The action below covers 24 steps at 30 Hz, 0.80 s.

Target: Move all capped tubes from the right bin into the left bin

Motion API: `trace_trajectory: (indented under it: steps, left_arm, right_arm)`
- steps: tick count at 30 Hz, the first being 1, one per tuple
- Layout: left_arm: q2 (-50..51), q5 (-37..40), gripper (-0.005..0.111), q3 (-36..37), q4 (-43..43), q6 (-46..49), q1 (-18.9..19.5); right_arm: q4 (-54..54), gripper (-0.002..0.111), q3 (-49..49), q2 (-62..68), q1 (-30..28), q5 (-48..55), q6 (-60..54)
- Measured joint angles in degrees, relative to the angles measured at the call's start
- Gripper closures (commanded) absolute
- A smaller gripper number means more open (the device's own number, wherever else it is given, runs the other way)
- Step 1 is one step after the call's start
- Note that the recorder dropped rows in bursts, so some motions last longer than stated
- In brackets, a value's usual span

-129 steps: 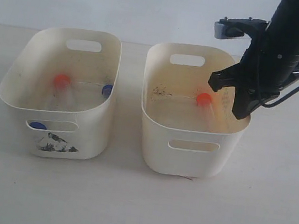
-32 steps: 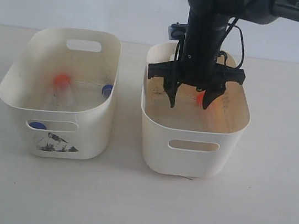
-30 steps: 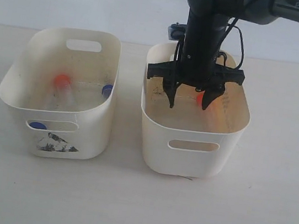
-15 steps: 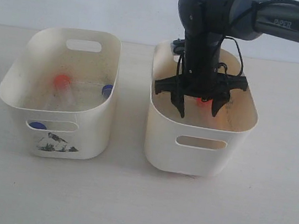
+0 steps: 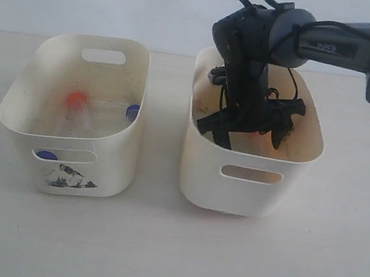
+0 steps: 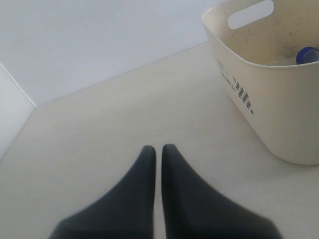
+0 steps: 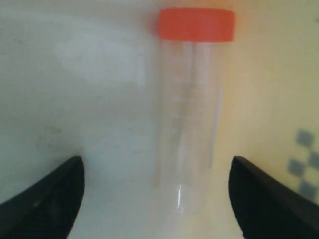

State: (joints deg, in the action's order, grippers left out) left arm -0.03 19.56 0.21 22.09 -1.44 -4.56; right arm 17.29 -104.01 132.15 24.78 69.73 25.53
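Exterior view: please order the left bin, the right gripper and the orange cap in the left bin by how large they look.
1. left bin, largest
2. right gripper, clearly smaller
3. orange cap, smallest

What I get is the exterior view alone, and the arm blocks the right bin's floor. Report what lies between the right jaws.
Observer: An orange-capped tube lies flat on the floor of the right bin, between the jaws.
Operator: Tell me whether they grip it.
Observer: No. In the right wrist view they stand wide open, with a gap on each side of the tube.
Operator: Now report the left arm; I cannot see it.
Observer: Its jaws are shut and empty above the table, apart from the left bin.
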Motion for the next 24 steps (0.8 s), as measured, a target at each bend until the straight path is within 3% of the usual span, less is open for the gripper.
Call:
trace_trajectory:
  steps: [13, 19, 24]
  left_arm:
    - [0.0, 0.0, 0.102, 0.0, 0.0, 0.0, 0.0]
    - [0.0, 0.0, 0.102, 0.0, 0.0, 0.0, 0.0]
    - [0.0, 0.0, 0.102, 0.0, 0.0, 0.0, 0.0]
  right_arm:
    - [-4.4, 0.022, -1.5, 2.2, 0.4, -1.2, 0.8]
    - [-8.9, 0.029, -1.5, 2.2, 0.2, -1.3, 0.8]
    - [-10.1, 0.041, -1.5, 2.3, -0.1, -1.7, 1.3]
